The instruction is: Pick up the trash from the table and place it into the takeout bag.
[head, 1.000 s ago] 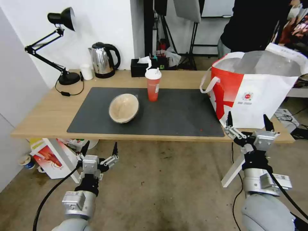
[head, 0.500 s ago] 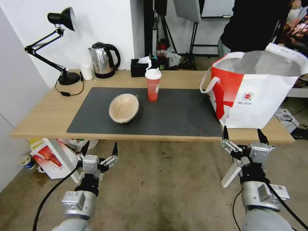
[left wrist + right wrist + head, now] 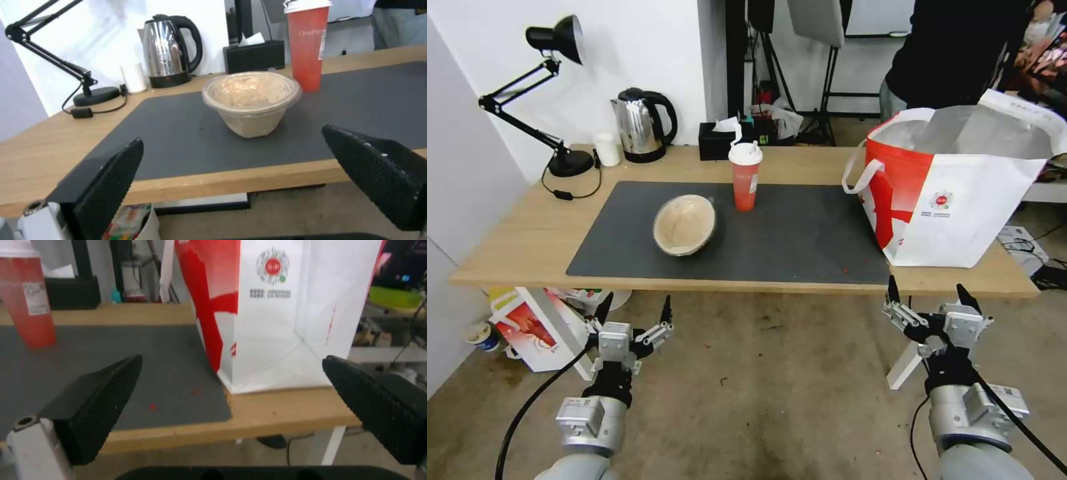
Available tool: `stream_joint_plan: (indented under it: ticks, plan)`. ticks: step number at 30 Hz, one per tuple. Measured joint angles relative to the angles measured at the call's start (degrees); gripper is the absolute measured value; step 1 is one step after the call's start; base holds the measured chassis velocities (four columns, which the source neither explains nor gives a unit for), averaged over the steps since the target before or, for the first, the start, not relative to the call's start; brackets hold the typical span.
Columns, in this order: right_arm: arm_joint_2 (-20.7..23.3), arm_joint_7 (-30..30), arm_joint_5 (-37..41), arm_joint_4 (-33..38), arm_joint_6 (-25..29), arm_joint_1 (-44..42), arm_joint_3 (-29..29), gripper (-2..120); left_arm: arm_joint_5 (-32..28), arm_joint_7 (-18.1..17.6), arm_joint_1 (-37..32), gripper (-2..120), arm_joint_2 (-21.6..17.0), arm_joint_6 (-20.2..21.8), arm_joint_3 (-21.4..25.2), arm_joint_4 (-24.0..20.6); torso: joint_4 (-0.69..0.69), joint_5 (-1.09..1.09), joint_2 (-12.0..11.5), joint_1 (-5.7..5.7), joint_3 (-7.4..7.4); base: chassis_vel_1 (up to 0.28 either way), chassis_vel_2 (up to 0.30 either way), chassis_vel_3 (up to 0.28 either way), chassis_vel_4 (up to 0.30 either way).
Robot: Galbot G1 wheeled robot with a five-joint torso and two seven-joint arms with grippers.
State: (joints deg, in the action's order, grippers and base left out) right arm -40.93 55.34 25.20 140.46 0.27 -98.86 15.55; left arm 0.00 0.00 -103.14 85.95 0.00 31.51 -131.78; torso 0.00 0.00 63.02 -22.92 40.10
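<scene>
1. The left gripper hangs released below the long light-wood table.
2. The shallow beige bowl sits on the mat: probably light, thin-walled; grip its rim.
3. The red cup with white lid stands behind the bowl: likely crushable; grasp mid-body.
4. The boxy red-and-white takeout bag stands right of the bowl.
5. The right gripper hangs released below the bag.

The surface was smooth light wood, its mat dull dark grey, and the kettle shiny metal.

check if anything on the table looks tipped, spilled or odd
The beige round bowl with clear lid sits upright on the dark grey mat. Small red specks dot the mat near the red-and-white takeout bag.
</scene>
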Motion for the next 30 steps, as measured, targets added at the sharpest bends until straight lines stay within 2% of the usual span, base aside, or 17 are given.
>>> stream_joint_plan:
  ticks: [17, 30]
  plan:
    - [3.2, -0.6, 0.2, -0.4, -0.8, -1.0, 0.4, 100, 0.0, 0.0, 0.0, 100, 0.0, 0.0, 0.0, 0.0, 0.00, 0.00, 0.0, 0.00, 0.00, 0.000, 0.000, 0.000, 0.000]
    - [3.7, -1.4, 0.0, -2.3, -1.0, -1.2, -1.0, 100, 0.0, 0.0, 0.0, 100, 0.0, 0.0, 0.0, 0.0, 0.00, 0.01, 0.0, 0.00, 0.00, 0.000, 0.000, 0.000, 0.000]
